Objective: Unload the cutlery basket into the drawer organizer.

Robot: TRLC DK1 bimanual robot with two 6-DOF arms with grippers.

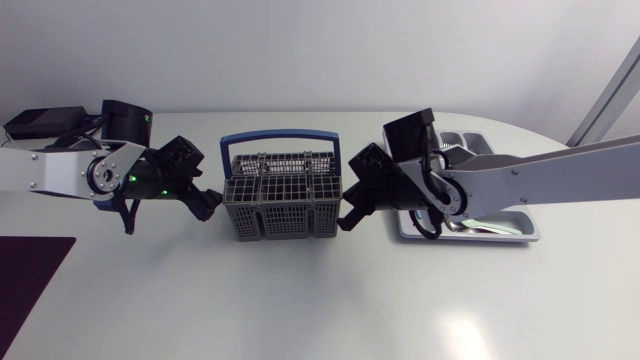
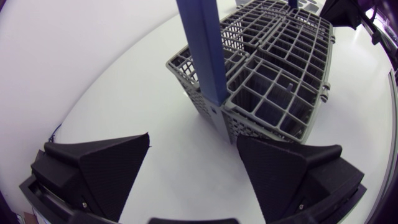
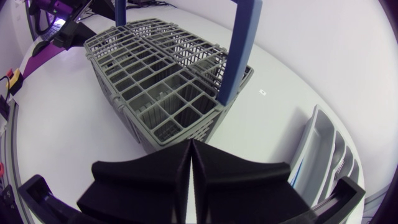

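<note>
The cutlery basket (image 1: 284, 195) looks empty; cutlery (image 1: 478, 228) seemingly lies in the drawer organizer (image 1: 532, 236) at its 3 o'clock. Left gripper (image 2: 193, 146) fingers wide; right gripper (image 3: 191, 149) fingers pressed together, empty.

The cutlery basket (image 1: 283, 196) stands mid-table toward the far edge. Its blue handle (image 1: 280, 137) arches over the top from side to side, leaving openings in front of and behind the bar. The left gripper (image 1: 207, 205), fingers spread, sits just beside the basket's left wall. The right gripper (image 1: 348, 218), fingers pressed together, crowds its right wall. The right arm (image 1: 540, 175) covers much of the drawer organizer (image 1: 520, 232) near the right edge. Bare tabletop (image 1: 300, 300) runs along the near edge, save a dark mat (image 1: 30, 275) at the near left corner.
</note>
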